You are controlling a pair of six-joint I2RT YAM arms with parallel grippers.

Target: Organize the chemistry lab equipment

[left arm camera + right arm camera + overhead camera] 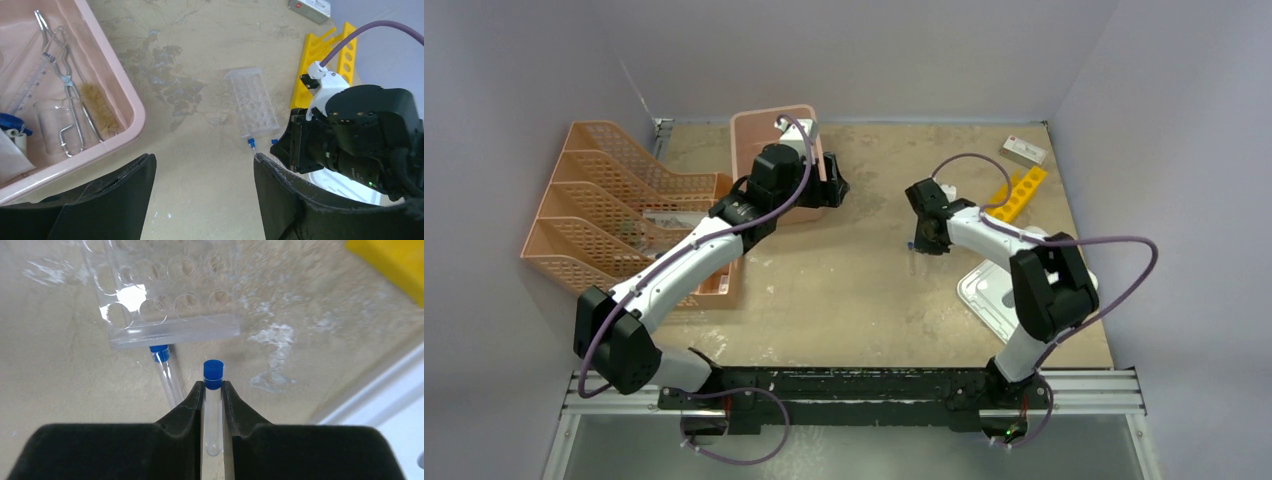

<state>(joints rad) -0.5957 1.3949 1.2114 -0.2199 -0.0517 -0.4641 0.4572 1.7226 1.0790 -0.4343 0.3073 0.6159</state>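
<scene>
My right gripper (213, 386) is shut on a blue-capped clear tube (213, 371), its cap just past the fingertips, low over the table. A second capped tube (167, 375) lies beside it, its cap against the edge of the clear rack (165, 290). The yellow holed rack (1019, 190) lies at the far right. My left gripper (205, 185) hangs open and empty over bare table next to the pink bin (132, 100). Inside the bin lie the metal scissor-tongs (67, 85), the wire brush (97, 107) and the small glass beaker (52, 122).
Orange mesh file trays (614, 200) stand at the left. The white lid (984, 290) lies near the right arm's base. A small white box (1024, 150) sits at the far right corner. Walls enclose the table on three sides.
</scene>
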